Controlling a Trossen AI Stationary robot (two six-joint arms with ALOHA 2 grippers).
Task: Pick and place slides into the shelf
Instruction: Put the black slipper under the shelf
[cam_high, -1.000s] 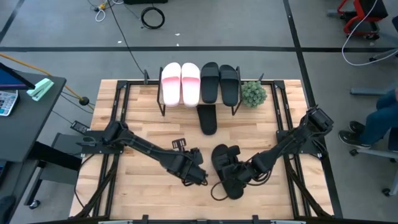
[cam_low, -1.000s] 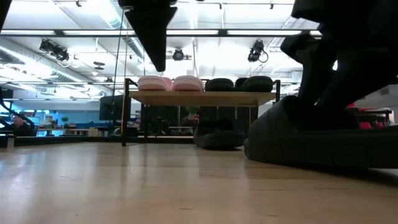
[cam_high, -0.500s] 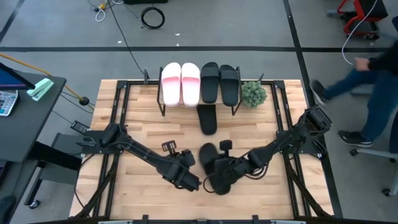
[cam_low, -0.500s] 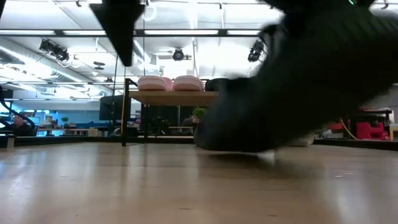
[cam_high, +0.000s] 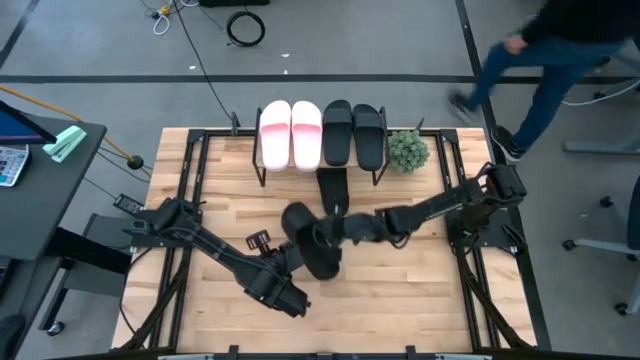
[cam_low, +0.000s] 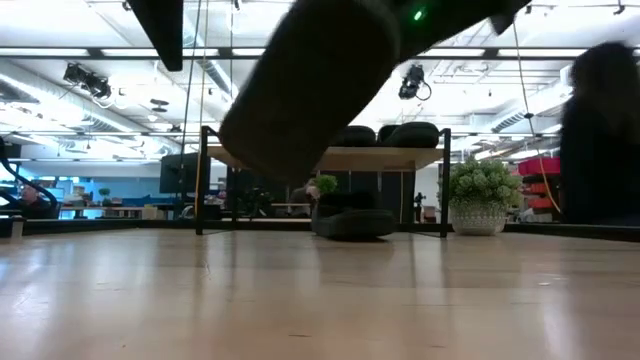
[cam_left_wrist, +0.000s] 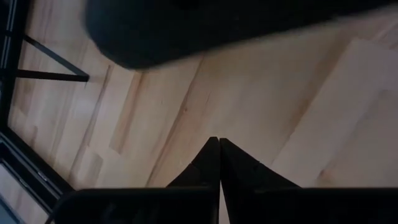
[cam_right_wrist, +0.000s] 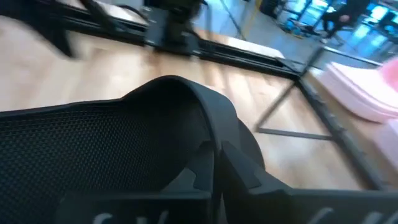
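Note:
A black slide (cam_high: 308, 243) hangs tilted above the table's middle, with my right gripper (cam_high: 338, 230) shut on it; in the low view the slide (cam_low: 310, 80) is well clear of the wood. The shelf (cam_high: 320, 160) at the far edge carries two pink slides (cam_high: 290, 135) and two black slides (cam_high: 353, 133) on its top board. One more black slide (cam_high: 335, 192) lies on the table under it. My left gripper (cam_left_wrist: 219, 148) is shut on nothing, near and left of the lifted slide. My right gripper pinches the edge of the black slide's wide strap (cam_right_wrist: 186, 109) between its two fingers (cam_right_wrist: 242, 165). It reaches in level from the table's right side. The slide is lifted clear of the table and hangs tilted.
A small green plant (cam_high: 407, 150) stands by the shelf's right end. Black frame rails (cam_high: 190, 190) run along the table's left and right sides. A person (cam_high: 545, 45) walks past beyond the far right corner. Bare wood lies to the left and near.
My right gripper has shut on the black slide, lifted it off the table and carried it up, toward the left and far edges. The slide has tipped from flat to tilted. My left gripper has drawn back a little toward the near left.

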